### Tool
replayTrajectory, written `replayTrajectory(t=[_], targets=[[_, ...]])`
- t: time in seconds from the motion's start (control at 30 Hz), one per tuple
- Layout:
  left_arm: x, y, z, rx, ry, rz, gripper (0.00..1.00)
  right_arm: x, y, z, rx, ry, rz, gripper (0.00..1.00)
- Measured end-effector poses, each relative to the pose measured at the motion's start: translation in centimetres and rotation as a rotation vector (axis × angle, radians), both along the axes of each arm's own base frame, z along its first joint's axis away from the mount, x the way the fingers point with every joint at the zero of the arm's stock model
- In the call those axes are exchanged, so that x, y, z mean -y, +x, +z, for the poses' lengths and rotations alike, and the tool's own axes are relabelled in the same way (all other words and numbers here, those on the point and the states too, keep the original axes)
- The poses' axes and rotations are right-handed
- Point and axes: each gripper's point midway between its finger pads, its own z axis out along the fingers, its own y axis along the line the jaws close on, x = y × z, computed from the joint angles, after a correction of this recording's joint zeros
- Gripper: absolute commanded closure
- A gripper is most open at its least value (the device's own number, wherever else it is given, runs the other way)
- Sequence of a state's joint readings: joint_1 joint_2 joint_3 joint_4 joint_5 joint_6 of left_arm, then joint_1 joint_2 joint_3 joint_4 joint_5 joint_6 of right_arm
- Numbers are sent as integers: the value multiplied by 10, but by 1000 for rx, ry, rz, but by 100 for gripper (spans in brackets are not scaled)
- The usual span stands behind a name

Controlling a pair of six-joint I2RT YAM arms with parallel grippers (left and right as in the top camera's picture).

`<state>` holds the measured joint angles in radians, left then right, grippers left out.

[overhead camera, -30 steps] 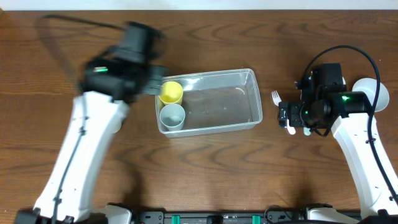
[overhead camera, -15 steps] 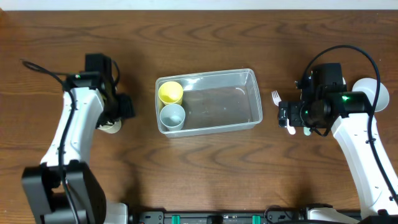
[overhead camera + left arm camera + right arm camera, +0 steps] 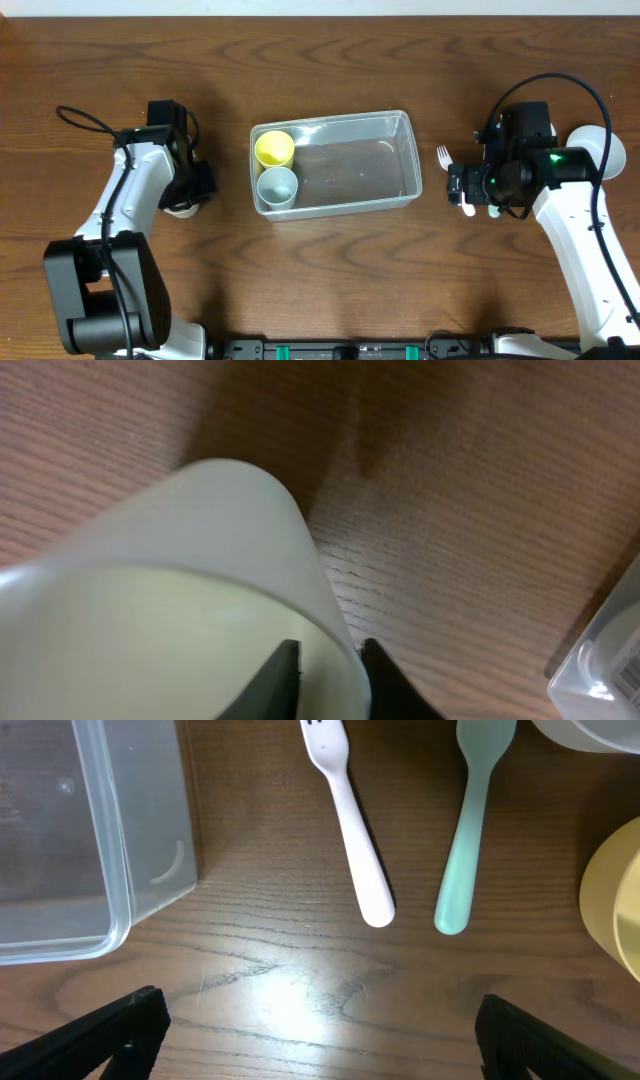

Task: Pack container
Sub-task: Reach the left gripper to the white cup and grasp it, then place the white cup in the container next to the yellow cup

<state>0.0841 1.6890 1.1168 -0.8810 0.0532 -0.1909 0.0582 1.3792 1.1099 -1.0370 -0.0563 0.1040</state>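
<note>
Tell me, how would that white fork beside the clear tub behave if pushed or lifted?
The white fork looks like thin plastic, so probably light and fairly stiff. Lying flat on the wooden table, it would likely slide or spin when pushed, not roll. Its smooth handle may slip.

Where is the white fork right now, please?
In the right wrist view, the white fork lies flat between the container and the pale green utensil.
</note>
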Motion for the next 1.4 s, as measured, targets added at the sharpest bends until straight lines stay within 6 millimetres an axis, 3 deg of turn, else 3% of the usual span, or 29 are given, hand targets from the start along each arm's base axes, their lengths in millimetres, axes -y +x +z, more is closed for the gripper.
replayTrajectory(t=[0.07, 0.37, 0.53, 0.67, 0.8, 0.87, 0.93, 1.0, 1.07, 1.23, 1.4], targets=[[0, 0, 0, 0, 0, 5, 94, 0, 0, 0, 0, 0, 0, 1], [1, 1, 10, -7, -1, -3, 94, 0, 0, 0, 0, 0, 0, 1], [17, 10, 52, 36, 2, -57, 94, 0, 0, 0, 2, 0, 0, 1], [59, 36, 121, 210, 2, -191, 94, 0, 1, 0, 3, 0, 0, 1], [125, 57, 190, 418, -35, -368, 94, 0, 2, 0, 7, 1, 0, 1], [160, 58, 213, 497, -63, -461, 94, 0, 2, 0, 7, 0, 0, 1], [187, 58, 223, 539, -85, -533, 94, 0, 2, 0, 7, 0, 0, 1], [209, 58, 219, 545, -97, -586, 94, 0, 2, 0, 8, 0, 0, 1], [227, 60, 201, 503, -99, -626, 94, 0, 2, 1, 8, 0, 0, 1], [260, 67, 127, 335, -72, -726, 94, 0, 2, 1, 8, 0, 0, 1], [272, 64, 70, 201, -50, -786, 94, 0, 2, 1, 8, 0, 0, 1]])
